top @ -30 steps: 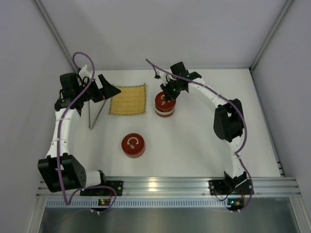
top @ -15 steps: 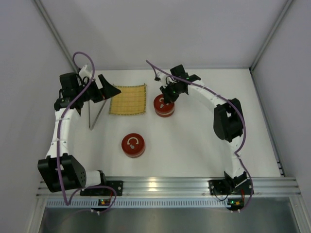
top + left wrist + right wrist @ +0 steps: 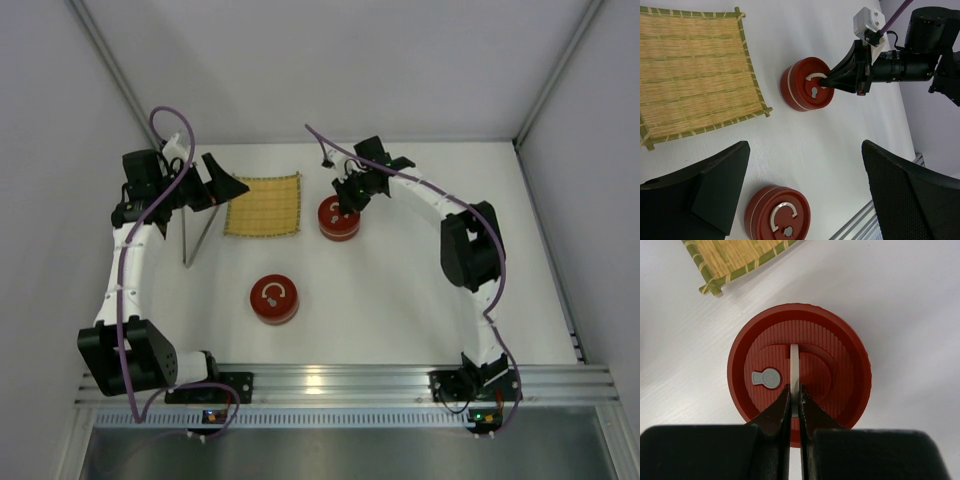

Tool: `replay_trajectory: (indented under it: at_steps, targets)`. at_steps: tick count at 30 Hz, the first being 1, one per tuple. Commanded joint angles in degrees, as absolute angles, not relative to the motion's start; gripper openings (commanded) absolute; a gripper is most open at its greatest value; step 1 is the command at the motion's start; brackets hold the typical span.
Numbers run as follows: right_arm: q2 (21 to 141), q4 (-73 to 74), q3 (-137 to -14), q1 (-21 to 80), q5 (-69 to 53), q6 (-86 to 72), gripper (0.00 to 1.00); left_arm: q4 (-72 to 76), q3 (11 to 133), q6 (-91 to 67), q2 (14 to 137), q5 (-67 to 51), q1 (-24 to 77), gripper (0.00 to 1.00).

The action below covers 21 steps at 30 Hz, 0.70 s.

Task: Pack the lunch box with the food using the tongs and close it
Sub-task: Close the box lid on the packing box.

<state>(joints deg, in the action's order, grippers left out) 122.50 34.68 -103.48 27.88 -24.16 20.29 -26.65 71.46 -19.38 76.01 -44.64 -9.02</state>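
The far lunch box (image 3: 338,218) is a round red container standing right of the yellow mat, with its red lid on it. My right gripper (image 3: 794,389) is shut on the lid's upright grey ring handle (image 3: 794,360); the left wrist view shows it (image 3: 824,81) from the side over the box (image 3: 806,91). A second closed red container (image 3: 274,299) stands nearer the front. The tongs (image 3: 185,245) lie on the table left of the mat. My left gripper (image 3: 228,190) hangs open and holds nothing at the mat's left edge. No food shows.
The yellow woven mat (image 3: 263,205) lies bare at the back centre. White walls close in the table on both sides and at the back. A metal rail (image 3: 330,385) runs along the near edge.
The red lid in my right gripper has come down: the stack stood taller with a white band showing, and now the lid sits flush on the box. The left arm has not moved.
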Motion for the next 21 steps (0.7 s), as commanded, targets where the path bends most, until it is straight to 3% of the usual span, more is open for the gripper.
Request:
replay_trajectory:
  at_steps: [1,21]
  targets:
    - [120.41,30.06,-103.53,26.54,-26.37,19.07,0.00,-25.66,73.30,-19.16,75.67,-46.05,-9.05,0.98]
    - [120.32,28.91,-97.92,25.93,-28.30,19.07,0.00,-26.89,74.44,-18.11,75.85,-45.70,-9.14,0.98]
